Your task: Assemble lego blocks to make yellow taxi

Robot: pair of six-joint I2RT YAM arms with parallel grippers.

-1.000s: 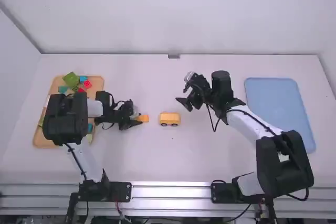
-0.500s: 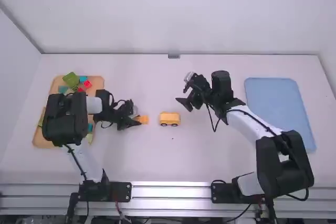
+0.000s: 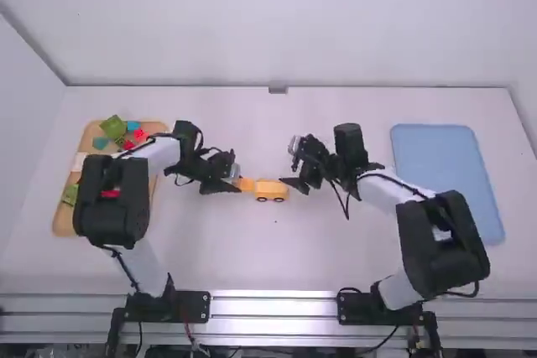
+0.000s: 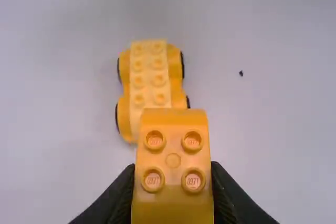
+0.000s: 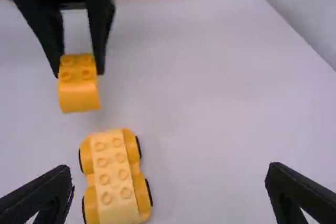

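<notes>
Tray (image 3: 63, 222) of spare blocks (image 3: 111, 126) at the table's left edge, presumably parked there so the middle serves as build area. Left gripper (image 4: 172, 182) is clamped on the yellow brick (image 4: 173, 153), one finger to each side; studs face up, so the underside should be free to seat. Curved end points toward the car base (image 3: 271, 189). Brick is apart from the base, roughly in line with its length; likely needs a little more travel right, then a press down. Base stands on its wheels at the table's middle, long side parallel to the far edge, studs up to take the brick. Right gripper (image 5: 169, 179), just right of the base, is empty with fingers well apart; probably free to brace it, as wheels could roll under a push. Blue tray (image 3: 445, 165) lies by the right edge, possibly for the finished taxi.
</notes>
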